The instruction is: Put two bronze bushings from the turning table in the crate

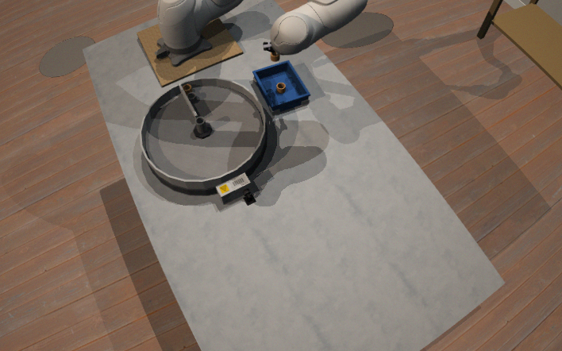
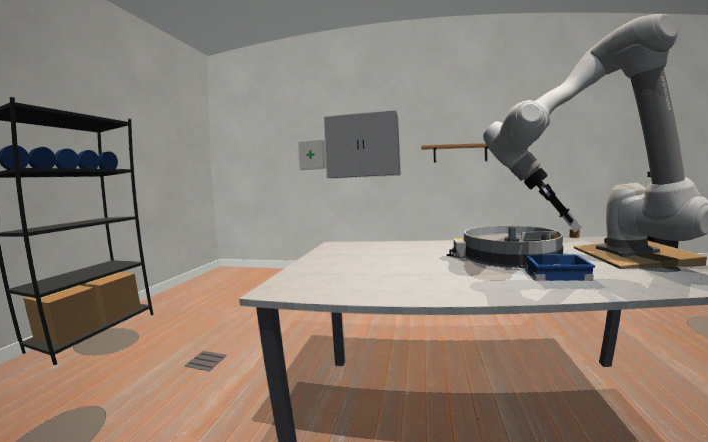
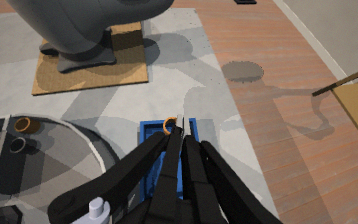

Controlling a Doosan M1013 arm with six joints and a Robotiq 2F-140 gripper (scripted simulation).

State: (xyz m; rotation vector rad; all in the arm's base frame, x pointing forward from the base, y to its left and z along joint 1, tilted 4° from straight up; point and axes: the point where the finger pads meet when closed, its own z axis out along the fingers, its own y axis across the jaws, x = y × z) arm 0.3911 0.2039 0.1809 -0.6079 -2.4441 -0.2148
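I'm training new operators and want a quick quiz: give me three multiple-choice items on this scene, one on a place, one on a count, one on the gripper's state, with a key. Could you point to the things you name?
1. Where is the grey bushing?
A) In the crate
B) On the turning table
C) On the wooden base board

2. How many bronze bushings lie in the crate?
A) None
B) Three
C) One

3. How is the gripper?
A) Shut on a bronze bushing
B) Wide open
C) Shut on nothing

Key:
1 B: the grey bushing [image 1: 192,96] [image 3: 17,145] stands inside the rim of the turning table [image 1: 196,185] [image 2: 511,253] [image 3: 95,146].
2 C: the top view shows a single bushing [image 1: 281,90] in the blue crate [image 1: 291,83] [image 2: 557,270] [image 3: 142,150].
3 A: a bronze bushing [image 1: 275,56] [image 2: 574,233] [image 3: 165,126] hangs at the closed tips of the gripper [image 1: 271,49] [image 2: 574,225] [image 3: 181,121].
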